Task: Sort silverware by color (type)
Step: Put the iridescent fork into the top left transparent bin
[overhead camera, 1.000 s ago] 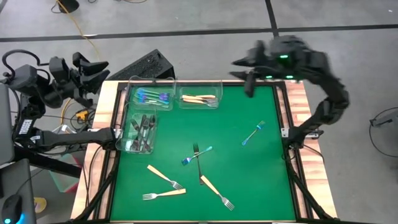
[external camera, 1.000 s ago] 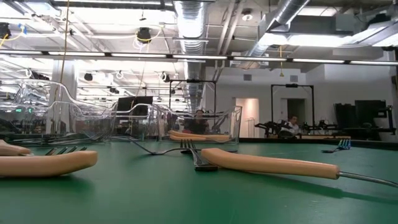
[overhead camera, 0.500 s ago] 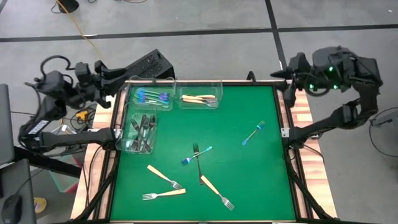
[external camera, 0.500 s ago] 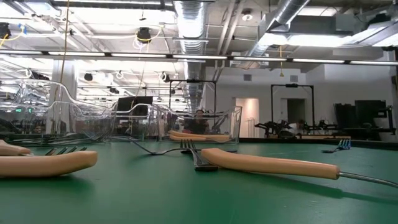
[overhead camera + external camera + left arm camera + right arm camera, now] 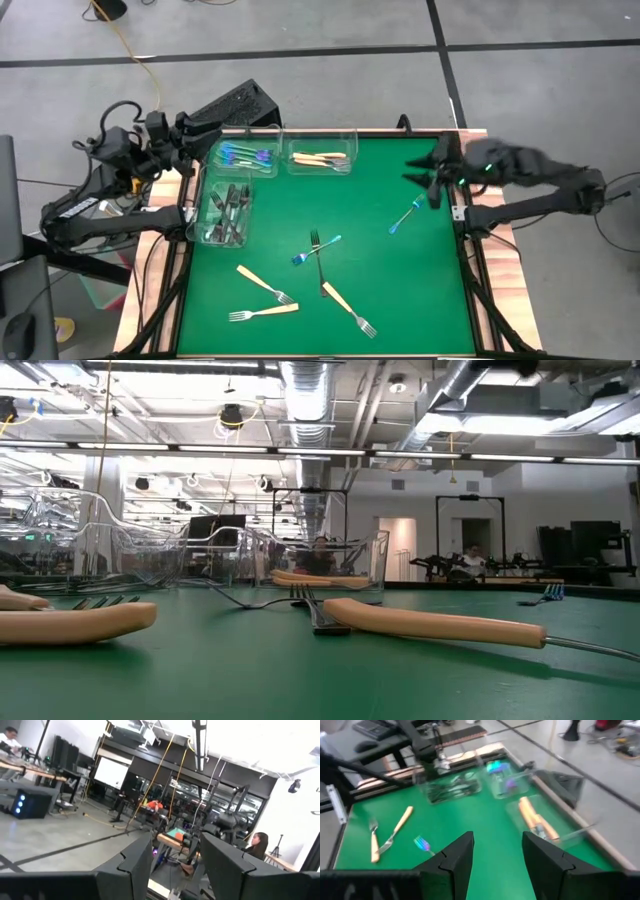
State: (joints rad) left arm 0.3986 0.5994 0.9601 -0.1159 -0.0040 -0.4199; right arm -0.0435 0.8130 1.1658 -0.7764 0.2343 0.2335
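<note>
A blue fork lies just below the open right gripper.

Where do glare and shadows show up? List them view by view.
High view: the light is flat and even, and the blue fork casts barely any shadow on the green mat. Low view: the ceiling lights glare, the tan-handled fork lays a soft shadow under itself, and the clear bin carries reflections. Left wrist view: the ceiling is washed out white.
</note>
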